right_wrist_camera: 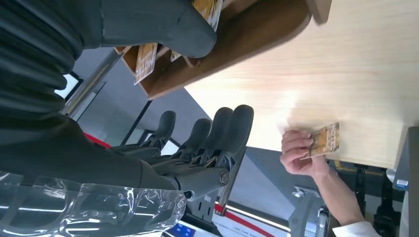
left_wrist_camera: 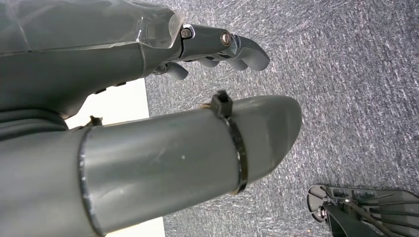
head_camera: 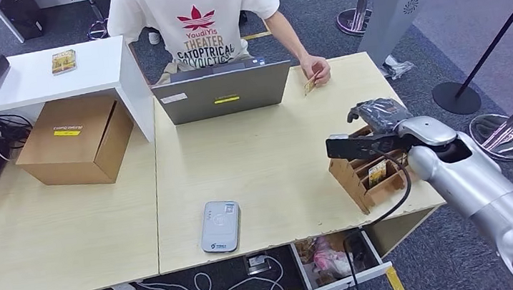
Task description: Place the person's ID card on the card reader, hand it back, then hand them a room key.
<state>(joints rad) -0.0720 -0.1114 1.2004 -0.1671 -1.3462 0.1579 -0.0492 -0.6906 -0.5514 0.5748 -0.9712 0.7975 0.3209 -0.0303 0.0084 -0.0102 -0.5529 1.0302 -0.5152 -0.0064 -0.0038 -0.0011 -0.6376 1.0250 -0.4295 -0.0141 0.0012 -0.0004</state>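
Now our right hand [head_camera: 379, 116] hovers empty, fingers apart, above the wooden key-card holder [head_camera: 362, 177]; the person's hand [head_camera: 317, 69] holds a card [head_camera: 310, 84], apparently offering it to us.

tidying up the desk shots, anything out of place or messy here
Below the table's front edge, a small drawer hangs open with a jumble inside. White cable loops loosely on the floor beside it. The laptop, card reader and wooden card holder sit upright and look undamaged.
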